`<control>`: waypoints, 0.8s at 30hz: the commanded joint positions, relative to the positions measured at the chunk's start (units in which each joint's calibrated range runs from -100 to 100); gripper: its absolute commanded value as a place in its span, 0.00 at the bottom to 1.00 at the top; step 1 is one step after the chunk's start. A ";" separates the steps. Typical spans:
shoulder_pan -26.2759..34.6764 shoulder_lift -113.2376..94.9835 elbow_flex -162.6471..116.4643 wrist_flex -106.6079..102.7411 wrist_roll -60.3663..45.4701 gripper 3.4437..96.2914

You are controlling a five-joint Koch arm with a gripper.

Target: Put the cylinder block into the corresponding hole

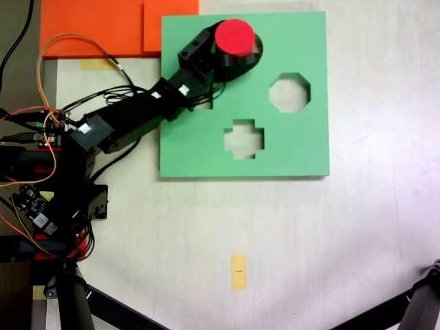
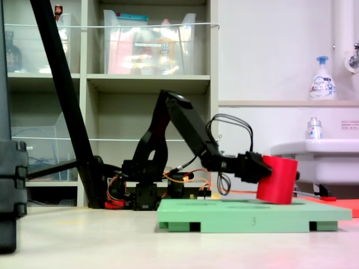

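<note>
The gripper (image 1: 230, 58), clamping the red cylinder block (image 1: 234, 37), is tilting it above the green board's (image 1: 302, 151) round hole (image 1: 258, 45) at twelve o'clock; seating remains.

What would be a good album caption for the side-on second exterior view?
Black robot arm's claw holds a tilted red cylinder block just above the green foam board.

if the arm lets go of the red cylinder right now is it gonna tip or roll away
Probably it tips a little: in the second exterior view the cylinder block leans, lower edge at the green board. Its shape, only somewhat taller than wide, and flat top suggest it would settle, not roll. It looks light, since the end effector holds it from the side.
</note>
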 commanded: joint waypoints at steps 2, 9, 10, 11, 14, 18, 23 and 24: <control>0.34 4.21 5.93 6.34 -0.63 0.34; 0.44 12.59 12.91 6.24 -0.63 0.34; 0.49 13.15 13.01 6.24 -0.63 0.34; 0.49 13.56 13.11 6.24 -0.63 0.34; 0.49 15.38 13.11 6.24 -0.63 0.37; 0.49 16.22 11.82 6.24 -0.63 0.50; 0.59 14.12 9.02 3.45 -0.63 0.83; 0.63 13.43 8.83 2.20 -0.63 0.90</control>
